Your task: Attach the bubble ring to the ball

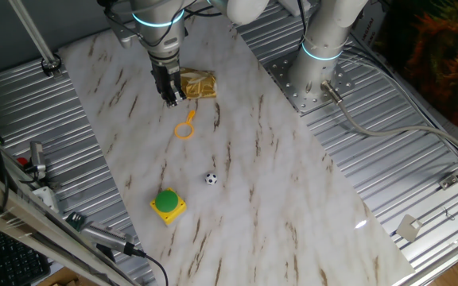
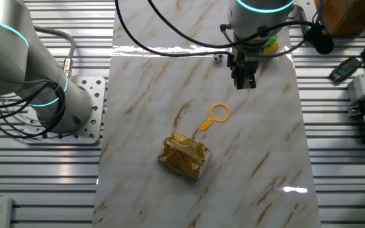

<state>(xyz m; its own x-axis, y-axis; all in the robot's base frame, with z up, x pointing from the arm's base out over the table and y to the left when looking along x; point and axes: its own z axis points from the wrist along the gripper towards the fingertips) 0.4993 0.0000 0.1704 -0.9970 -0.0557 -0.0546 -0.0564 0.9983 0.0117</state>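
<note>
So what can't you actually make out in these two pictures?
- Button: in the other fixed view the arm hides most of it.
- Ball: tiny there, its pattern unreadable; clearer in one fixed view.
- Wrapper: partly behind the pincer in one fixed view; its print is too small to read.

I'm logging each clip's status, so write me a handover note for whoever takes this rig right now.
Gripper: hangs above the marble board, holding nothing; whether its jaws are open cannot be told.
Bubble ring: flat on the board just below the gripper, handle pointing toward the crumpled golden wrapper.
Ball: loose on the board, apart from the ring, near the green button.
Done: nothing yet.
Left: grasp the ring, carry it to the ball, attach it.
</note>
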